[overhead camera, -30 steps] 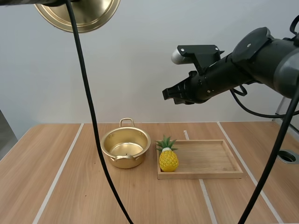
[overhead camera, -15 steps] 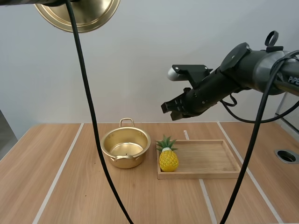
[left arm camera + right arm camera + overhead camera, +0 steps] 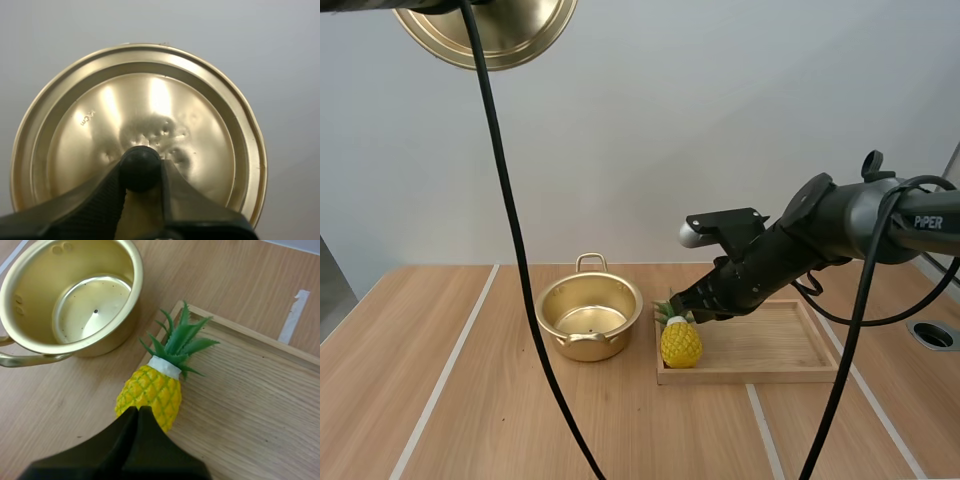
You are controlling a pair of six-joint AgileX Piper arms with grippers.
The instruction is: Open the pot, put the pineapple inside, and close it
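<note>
The open gold pot (image 3: 588, 318) stands on the table, its inside bare (image 3: 75, 300). A yellow pineapple (image 3: 681, 342) with green leaves lies on its side at the left end of the wooden tray (image 3: 770, 345). My right gripper (image 3: 680, 307) hovers just over the pineapple's leaves, shut, with nothing in it. In the right wrist view its fingers (image 3: 138, 415) lie together as one wedge over the pineapple's body (image 3: 150, 390). High up at the left, my left gripper (image 3: 140, 172) is shut on the black knob (image 3: 140, 161) of the gold lid (image 3: 100, 130), which shows at the high view's top edge (image 3: 495, 30).
The tray's raised rim (image 3: 240, 330) runs close beside the pot, a narrow strip of table between them. Pale lines (image 3: 450, 370) cross the wooden tabletop. A round hole (image 3: 937, 335) sits in the table at the far right.
My right arm has come down and leftward from high above the tray to just over the pineapple. The lid, pot and pineapple have stayed put.
</note>
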